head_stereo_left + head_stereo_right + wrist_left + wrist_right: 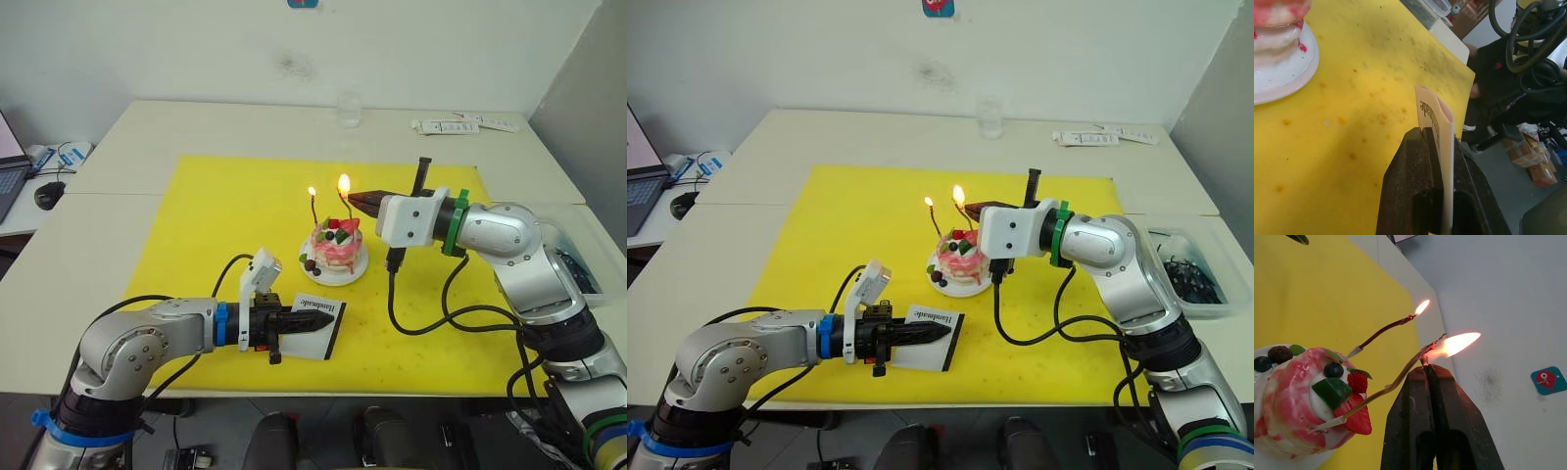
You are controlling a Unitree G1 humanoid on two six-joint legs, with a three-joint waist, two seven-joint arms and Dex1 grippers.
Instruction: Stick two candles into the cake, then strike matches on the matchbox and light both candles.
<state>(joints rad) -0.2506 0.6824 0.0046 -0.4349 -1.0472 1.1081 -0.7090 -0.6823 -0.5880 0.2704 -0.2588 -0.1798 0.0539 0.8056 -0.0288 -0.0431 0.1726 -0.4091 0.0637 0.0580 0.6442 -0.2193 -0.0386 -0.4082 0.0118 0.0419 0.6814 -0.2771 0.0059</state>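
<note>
The cake (336,247) sits on its small white plate near the middle of the yellow mat (196,215) that covers the near part of the pale surface (196,122). Two candles stand in its cream top, tilted and slightly wavy. The left candle (313,208) carries a small flame at its tip. The right candle (349,211) has a larger flame at its tip, where a burning match (1424,361) meets it.

The right tool (361,202) reaches in from the right, level with the candle tips, its two black fingers clenched on the match, whose lit end pokes just beyond the fingertips and touches the right candle's tip.

The left tool (312,323) lies low over the near part of the mat, near and left of the cake, grasping the matchbox (321,320). In the left wrist view the white box stands on edge between the fingers, its black lettering showing.

Far on the surface stand a clear glass (349,108) and, to its right, some white strips (460,124). A laptop (10,171) and a mouse (48,194) lie at the far left.
</note>
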